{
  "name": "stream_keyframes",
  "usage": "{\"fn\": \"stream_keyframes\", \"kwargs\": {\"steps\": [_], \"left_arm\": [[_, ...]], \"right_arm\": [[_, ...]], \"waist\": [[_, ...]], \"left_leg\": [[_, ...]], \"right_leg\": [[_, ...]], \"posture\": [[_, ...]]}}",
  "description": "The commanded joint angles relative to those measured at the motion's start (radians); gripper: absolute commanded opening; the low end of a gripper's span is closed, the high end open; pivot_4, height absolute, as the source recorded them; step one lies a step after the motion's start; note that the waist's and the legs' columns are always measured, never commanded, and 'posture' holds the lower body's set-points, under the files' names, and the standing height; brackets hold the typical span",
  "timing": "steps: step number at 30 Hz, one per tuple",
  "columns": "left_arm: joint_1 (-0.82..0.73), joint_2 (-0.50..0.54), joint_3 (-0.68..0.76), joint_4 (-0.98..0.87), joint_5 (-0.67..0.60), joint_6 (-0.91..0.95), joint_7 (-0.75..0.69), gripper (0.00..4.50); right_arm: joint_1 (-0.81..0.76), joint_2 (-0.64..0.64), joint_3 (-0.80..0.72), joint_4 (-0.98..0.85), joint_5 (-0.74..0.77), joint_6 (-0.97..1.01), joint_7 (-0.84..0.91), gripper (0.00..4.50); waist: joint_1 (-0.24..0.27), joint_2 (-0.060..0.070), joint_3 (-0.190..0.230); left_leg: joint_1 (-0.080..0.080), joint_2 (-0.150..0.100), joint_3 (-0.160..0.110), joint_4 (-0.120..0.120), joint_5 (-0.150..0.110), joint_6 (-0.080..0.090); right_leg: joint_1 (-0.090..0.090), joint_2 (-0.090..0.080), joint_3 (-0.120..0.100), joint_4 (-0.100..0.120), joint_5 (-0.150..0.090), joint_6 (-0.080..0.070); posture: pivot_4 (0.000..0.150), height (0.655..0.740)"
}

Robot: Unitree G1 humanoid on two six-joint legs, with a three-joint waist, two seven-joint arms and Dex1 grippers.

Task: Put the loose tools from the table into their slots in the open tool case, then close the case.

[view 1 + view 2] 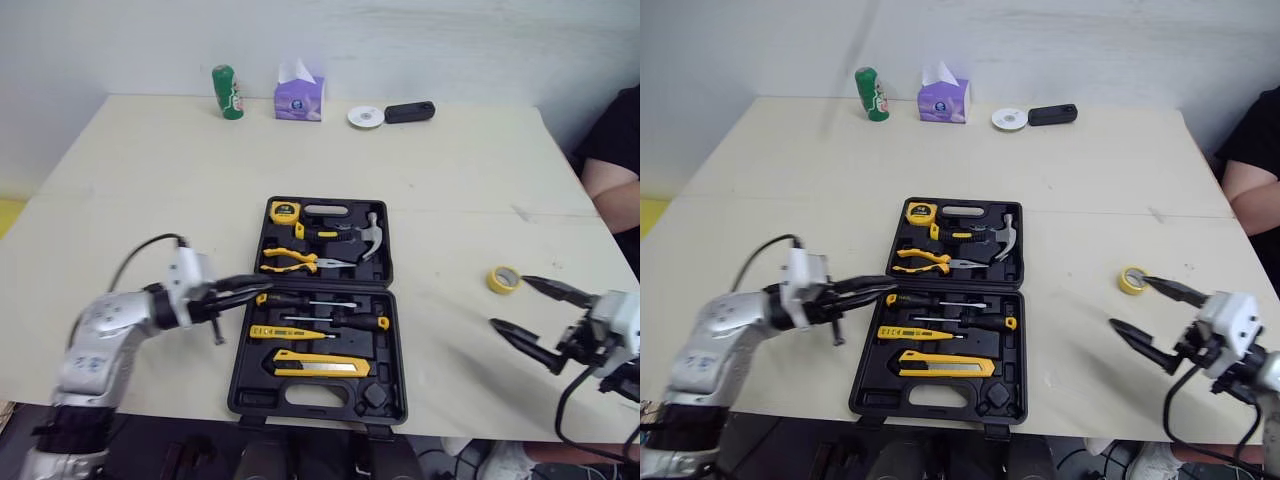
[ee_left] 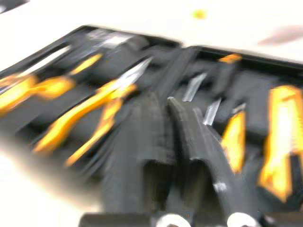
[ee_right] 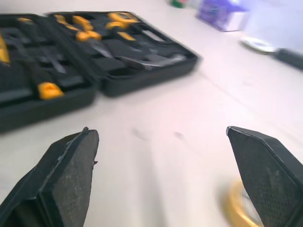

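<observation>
Looking down over a pale table [image 1: 450,180], an open black tool case [image 1: 398,350] lies flat in the middle, both halves facing up. The far half holds a yellow tape measure [image 1: 285,211], a hammer [image 1: 371,236] and yellow-handled pliers [image 1: 290,262]. The near half holds two screwdrivers [image 1: 300,300], a slim yellow tool [image 1: 280,332] and a yellow utility knife [image 1: 320,364]. My left gripper [image 1: 255,289] reaches in from the left over the case's edge, at the seam between the two halves. Its two black fingers are pressed together with nothing visibly between them, their tips next to the handle of the farther screwdriver. A loose roll of yellow tape [image 1: 504,279] lies on the table well to the right of the case. My right gripper [image 1: 510,302] is low over the table next to it, with its fingers spread wide and empty. The farther finger's tip reaches the roll's edge, and I cannot tell whether it touches. Along the far edge stand a green can [image 1: 228,92], a purple tissue box [image 1: 299,98], a disc [image 1: 366,116] and a small black object [image 1: 409,111]. A person's arm [image 1: 612,185] shows at the right side.
</observation>
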Motion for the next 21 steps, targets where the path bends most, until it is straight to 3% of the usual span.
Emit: {"fn": "stream_keyframes", "kwargs": {"steps": [1, 3, 4, 5, 7, 13, 21], "left_arm": [[0.067, 0.001, 0.193, 0.110, 0.009, -0.084, 0.094, 2.31], [0.120, -0.003, 0.282, 0.164, 0.006, -0.119, 0.133, 3.17], [0.150, -0.004, 0.332, 0.198, 0.005, -0.142, 0.155, 3.21], [0.177, -0.005, 0.376, 0.229, 0.007, -0.162, 0.177, 3.92], [0.220, -0.009, 0.457, 0.295, 0.014, -0.209, 0.229, 4.43], [0.302, -0.014, 0.611, 0.472, -0.004, -0.255, 0.323, 4.43], [0.235, -0.034, 0.647, 0.511, -0.064, -0.234, 0.395, 4.43]], "right_arm": [[-0.008, 0.010, -0.117, 0.133, -0.032, -0.119, -0.074, 4.50], [-0.001, 0.015, -0.166, 0.235, -0.048, -0.178, -0.114, 4.50], [0.009, 0.017, -0.194, 0.290, -0.059, -0.207, -0.144, 4.50], [0.021, 0.015, -0.217, 0.342, -0.074, -0.243, -0.167, 4.50], [0.044, 0.003, -0.260, 0.446, -0.093, -0.300, -0.208, 4.50], [0.128, -0.003, -0.358, 0.640, -0.089, -0.380, -0.320, 4.50], [0.148, 0.051, -0.389, 0.630, -0.037, -0.370, -0.411, 4.50]], "waist": [[-0.002, -0.002, 0.002], [0.000, -0.003, 0.003], [0.000, -0.004, 0.003], [0.000, -0.004, 0.003], [0.002, -0.003, 0.003], [0.001, -0.003, 0.003], [-0.002, -0.002, 0.002]], "left_leg": [[0.000, 0.000, 0.000, 0.000, 0.000, 0.000], [0.000, 0.000, 0.000, -0.001, 0.000, 0.000], [0.000, 0.000, 0.000, -0.002, -0.001, -0.001], [0.000, 0.000, 0.000, -0.002, -0.001, -0.002], [0.000, 0.000, 0.000, -0.002, -0.003, -0.006], [0.000, 0.000, 0.000, -0.003, -0.007, -0.005], [0.002, 0.001, 0.000, -0.004, -0.008, -0.005]], "right_leg": [[0.000, 0.000, 0.000, 0.000, 0.000, 0.000], [-0.001, 0.000, 0.000, 0.000, 0.000, 0.000], [-0.001, 0.000, 0.000, 0.000, 0.000, 0.000], [-0.002, 0.000, 0.000, 0.000, 0.000, 0.000], [-0.002, 0.000, 0.001, 0.000, 0.000, 0.000], [-0.002, -0.001, 0.001, -0.001, 0.000, -0.001], [-0.002, -0.002, 0.002, 0.000, -0.001, -0.001]], "posture": [[0.150, 0.7400], [0.150, 0.7400], [0.150, 0.7400], [0.150, 0.7400], [0.150, 0.7400], [0.150, 0.7400], [0.150, 0.7400]]}}
